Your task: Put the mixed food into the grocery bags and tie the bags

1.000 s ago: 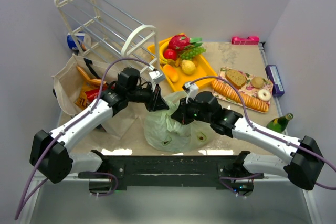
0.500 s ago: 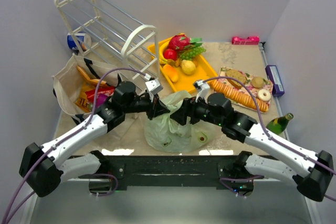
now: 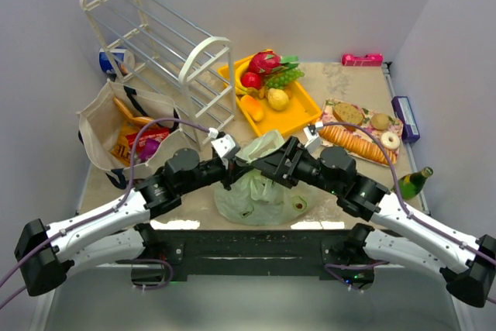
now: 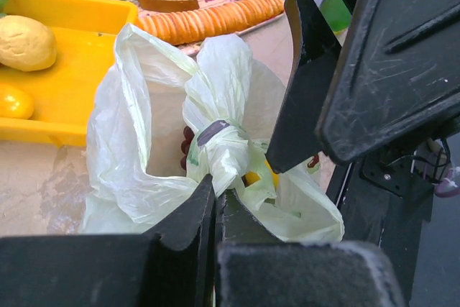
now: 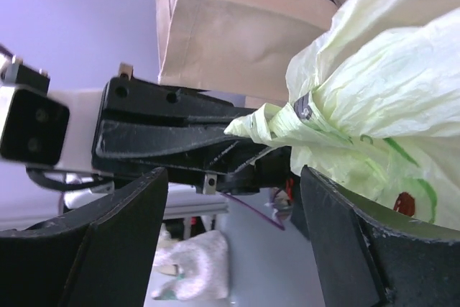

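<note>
The left hand (image 4: 217, 199) was clenched on the twisted handle (image 4: 215, 141) of the green bag (image 4: 122, 149). The right hand (image 5: 233, 174) stood released, its fingers (image 5: 122, 239) wide on both sides of this handle.

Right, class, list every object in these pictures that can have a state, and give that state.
pale-green plastic bag, mouth open, handle twisted tight.
left gripper, jaws shut on the bag's twisted handle.
right gripper, jaws open, holding nothing.
beige tote, open, snacks inside.
yellow tray, loaded with toy fruit.
</note>
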Robot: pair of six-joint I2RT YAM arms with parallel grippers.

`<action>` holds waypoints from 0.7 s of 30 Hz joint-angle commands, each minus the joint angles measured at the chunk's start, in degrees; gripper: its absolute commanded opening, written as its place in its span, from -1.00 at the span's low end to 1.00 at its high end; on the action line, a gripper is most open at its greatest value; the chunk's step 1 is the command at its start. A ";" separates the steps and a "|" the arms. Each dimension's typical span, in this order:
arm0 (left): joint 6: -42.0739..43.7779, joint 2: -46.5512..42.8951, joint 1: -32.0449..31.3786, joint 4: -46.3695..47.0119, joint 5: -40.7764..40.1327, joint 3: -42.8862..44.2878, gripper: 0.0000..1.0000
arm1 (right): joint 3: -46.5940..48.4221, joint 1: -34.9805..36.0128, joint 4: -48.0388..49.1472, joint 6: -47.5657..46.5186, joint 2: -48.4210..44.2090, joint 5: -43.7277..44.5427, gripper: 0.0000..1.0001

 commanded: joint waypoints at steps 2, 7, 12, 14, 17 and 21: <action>1.07 -0.24 -4.85 5.26 -11.84 -0.81 -1.00 | -0.52 0.65 -0.71 12.30 -0.75 4.90 0.62; 2.48 0.03 -7.49 5.26 -16.67 -0.90 -1.00 | -2.11 1.27 -4.48 16.19 -1.81 7.45 0.69; 3.54 0.29 -8.90 5.35 -19.32 -0.72 -1.00 | -2.55 1.36 -6.60 18.38 -1.72 8.42 0.75; 4.06 0.73 -9.07 5.52 -19.67 -0.64 -1.00 | -2.99 1.36 -4.85 19.26 -1.02 8.25 0.79; 4.42 1.08 -9.51 5.96 -19.94 -0.63 -1.00 | -3.60 1.44 -3.35 20.41 0.30 8.24 0.85; 4.94 0.82 -10.04 6.40 -19.50 -0.63 -1.00 | -4.83 1.36 -0.10 22.16 1.53 9.65 0.89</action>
